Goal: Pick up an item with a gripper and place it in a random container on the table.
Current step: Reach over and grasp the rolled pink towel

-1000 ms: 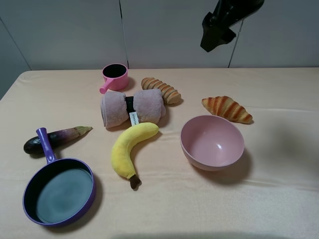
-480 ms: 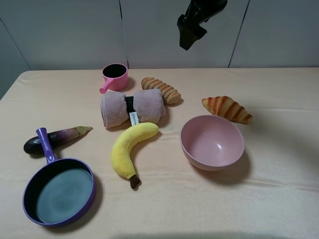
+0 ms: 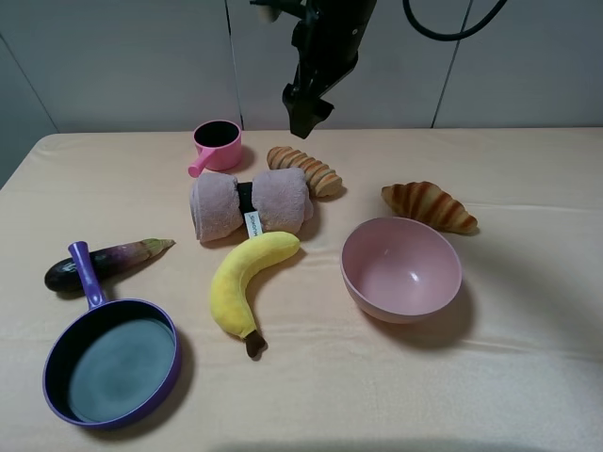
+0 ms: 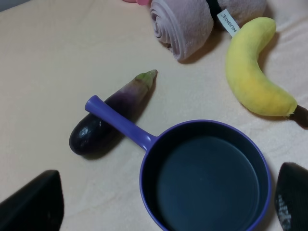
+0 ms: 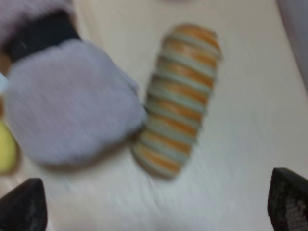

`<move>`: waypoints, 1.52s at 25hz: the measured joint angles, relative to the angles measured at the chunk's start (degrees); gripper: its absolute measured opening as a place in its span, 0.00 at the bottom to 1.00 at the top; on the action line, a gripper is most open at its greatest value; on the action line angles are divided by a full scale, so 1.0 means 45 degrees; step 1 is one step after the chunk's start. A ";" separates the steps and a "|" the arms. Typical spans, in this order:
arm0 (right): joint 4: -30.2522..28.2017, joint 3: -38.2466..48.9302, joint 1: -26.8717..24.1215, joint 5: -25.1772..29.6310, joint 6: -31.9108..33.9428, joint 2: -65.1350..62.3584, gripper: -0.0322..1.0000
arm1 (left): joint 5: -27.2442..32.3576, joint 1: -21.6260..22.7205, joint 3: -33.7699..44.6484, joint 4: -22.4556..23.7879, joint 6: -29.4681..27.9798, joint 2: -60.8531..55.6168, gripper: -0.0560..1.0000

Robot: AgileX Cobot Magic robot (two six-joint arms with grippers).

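**Beige-cloth worktop crowded around the towel: beware a wrong or double pick**

Your right jaws are spread wide and hold nothing; in the right wrist view their fingertips [image 5: 21, 209] show only at the frame's two corners. In the high view they hang from the right arm [image 3: 330, 38], well above the far side of the worktop [image 3: 528, 169].

Almost straight below them lies the ridged bread roll [image 3: 303, 169], not the rolled towel [image 3: 250, 202]. The towel lies just past the roll, toward the camera and to the left in that view, with its black band in the middle. The roll rests against the towel's right-hand lobe.

That is your main risk. I judge that a straight descent would land on the roll, or pinch roll and towel together. The right wrist picture is blurred, so it is a poor guide for alignment.

Grabbing one plush lobe instead of the band could leave the other lobe sagging. It might then catch on the rim of the pink bowl [image 3: 350, 247], since the towel looks about as wide as the bowl.

The yellow banana [image 3: 243, 278] touches the towel's near edge, and the handled pink cup [image 3: 217, 143] stands close behind it, so either could be nudged.

Your left jaws are likewise parted and empty, facing the purple pan [image 4: 144, 168] from its near side.
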 joint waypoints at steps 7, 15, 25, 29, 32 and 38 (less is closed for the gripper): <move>0.0489 -0.0002 0.0529 -0.0697 -0.0377 0.0622 0.70 | 0.0000 0.0000 0.0000 0.0000 0.0000 0.0000 0.89; 0.0737 -0.0002 0.0835 -0.1332 -0.0512 0.1539 0.70 | 0.0000 0.0000 0.0000 0.0000 0.0000 0.0000 0.89; 0.1275 -0.0002 0.1218 -0.1722 -0.0558 0.2628 0.70 | 0.0000 0.0000 0.0000 0.0000 0.0000 0.0000 0.89; 0.1289 -0.0002 0.1305 -0.2079 -0.0563 0.3037 0.70 | 0.0000 0.0000 0.0000 0.0000 0.0000 0.0000 0.89; 0.1320 -0.0002 0.1323 -0.2405 -0.0594 0.3255 0.70 | 0.0000 0.0000 0.0000 0.0000 0.0000 0.0000 0.89; 0.1379 -0.0002 0.1323 -0.2720 -0.0609 0.3703 0.70 | 0.0000 0.0000 0.0000 0.0000 0.0000 0.0000 0.89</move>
